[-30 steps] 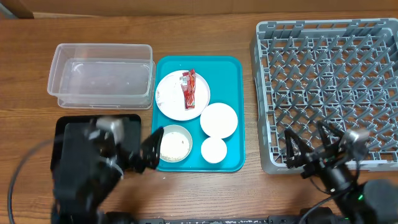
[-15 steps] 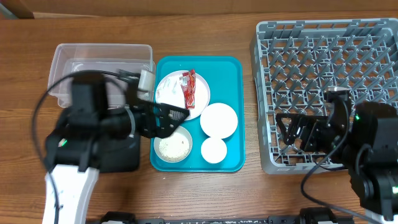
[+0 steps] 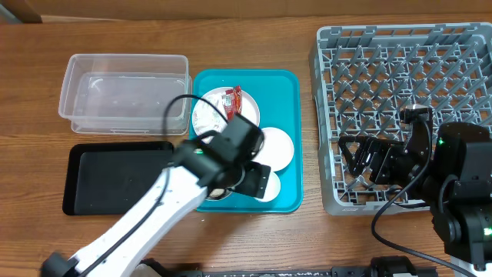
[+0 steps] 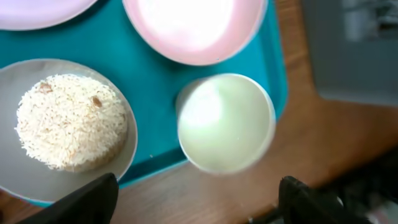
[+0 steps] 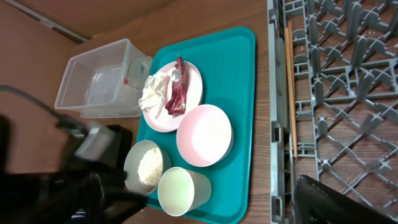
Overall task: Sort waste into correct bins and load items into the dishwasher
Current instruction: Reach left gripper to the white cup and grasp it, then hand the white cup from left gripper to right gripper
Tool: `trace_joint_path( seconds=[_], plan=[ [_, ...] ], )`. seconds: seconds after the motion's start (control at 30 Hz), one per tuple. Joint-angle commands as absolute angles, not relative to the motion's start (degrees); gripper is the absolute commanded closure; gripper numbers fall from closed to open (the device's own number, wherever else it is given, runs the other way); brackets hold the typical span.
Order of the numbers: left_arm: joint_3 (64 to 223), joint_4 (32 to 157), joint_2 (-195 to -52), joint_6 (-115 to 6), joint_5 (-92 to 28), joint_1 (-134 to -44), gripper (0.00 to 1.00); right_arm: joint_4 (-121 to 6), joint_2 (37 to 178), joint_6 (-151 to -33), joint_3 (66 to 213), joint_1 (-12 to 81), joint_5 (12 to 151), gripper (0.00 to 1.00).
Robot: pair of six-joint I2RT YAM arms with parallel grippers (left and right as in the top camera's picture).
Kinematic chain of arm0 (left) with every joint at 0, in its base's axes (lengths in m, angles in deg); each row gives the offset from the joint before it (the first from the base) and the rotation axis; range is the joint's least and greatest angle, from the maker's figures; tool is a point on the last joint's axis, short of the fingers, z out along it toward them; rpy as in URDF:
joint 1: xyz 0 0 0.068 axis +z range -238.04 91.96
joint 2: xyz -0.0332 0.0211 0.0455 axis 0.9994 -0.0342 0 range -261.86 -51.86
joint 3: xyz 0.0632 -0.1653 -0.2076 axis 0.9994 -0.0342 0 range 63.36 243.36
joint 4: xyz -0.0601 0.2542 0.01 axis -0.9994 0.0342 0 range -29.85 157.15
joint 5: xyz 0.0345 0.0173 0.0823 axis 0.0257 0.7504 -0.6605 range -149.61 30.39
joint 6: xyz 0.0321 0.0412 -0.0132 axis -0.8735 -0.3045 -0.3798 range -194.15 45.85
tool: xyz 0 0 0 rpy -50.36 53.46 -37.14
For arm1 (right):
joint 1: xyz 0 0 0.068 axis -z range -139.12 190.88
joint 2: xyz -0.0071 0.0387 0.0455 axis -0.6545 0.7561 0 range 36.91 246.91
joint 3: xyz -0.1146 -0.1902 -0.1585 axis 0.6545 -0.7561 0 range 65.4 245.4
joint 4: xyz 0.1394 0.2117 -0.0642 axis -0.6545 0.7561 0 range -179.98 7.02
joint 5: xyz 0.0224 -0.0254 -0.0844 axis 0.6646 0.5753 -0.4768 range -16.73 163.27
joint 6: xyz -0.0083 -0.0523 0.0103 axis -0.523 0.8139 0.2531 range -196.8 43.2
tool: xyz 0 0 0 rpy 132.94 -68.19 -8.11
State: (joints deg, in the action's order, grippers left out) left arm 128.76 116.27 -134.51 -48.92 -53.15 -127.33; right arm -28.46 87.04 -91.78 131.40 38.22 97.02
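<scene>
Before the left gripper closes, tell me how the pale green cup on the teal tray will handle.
The cup looks empty and thin-walled, so probably light and easily squashed. It stands upright, taller than the rice bowl beside it, so a sideways push may tip it. Its smooth round wall might slip.

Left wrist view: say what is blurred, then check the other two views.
Left wrist: soft mainly at the right and lower right, the cup's rim fairly clear, the dark fingers blurred at the bottom edge. Right wrist: the left arm is a dark smear, the rack crisp. Overhead: mostly sharp.
</scene>
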Motion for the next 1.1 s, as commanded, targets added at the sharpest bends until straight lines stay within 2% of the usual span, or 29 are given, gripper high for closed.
trace_joint_path(
  seconds=[0.0,0.27,0.4,0.53,0.67,0.83,0.9,1.07],
  plan=[
    [127.1,114.2,-139.0,-44.5,-59.9,-127.5,0.22,-28.8,86.5,-92.1,133.2,38.4,97.4,0.00],
    [127.1,108.8,-146.6,-45.5,-53.3,-127.6,0.55,-28.6,86.5,-92.1,133.2,38.4,97.4,0.00],
    [127.2,109.7,-146.9,-47.1,-52.2,-127.4,0.96,-28.5,86.5,-92.1,133.2,38.4,97.6,0.01],
    [129.4,114.3,-144.8,-48.4,-47.5,-125.1,0.96,-28.5,86.5,-92.1,133.2,38.4,97.6,0.00],
    [133.2,118.7,-140.6,-54.9,-36.0,-119.2,0.96,-28.6,86.5,-92.1,133.2,38.4,99.1,0.00],
    [134.4,115.1,-136.3,-63.4,-4.0,-105.4,0.96,-30.0,86.6,-91.6,133.2,38.4,108.3,0.01],
    [134.3,113.5,-136.5,-65.0,8.6,-100.6,0.96,-30.8,86.8,-90.7,133.1,38.3,112.3,0.05],
    [134.3,113.1,-137.6,-67.2,25.6,-96.9,0.96,-36.0,88.1,-88.6,133.0,37.0,124.9,0.04]
  ],
)
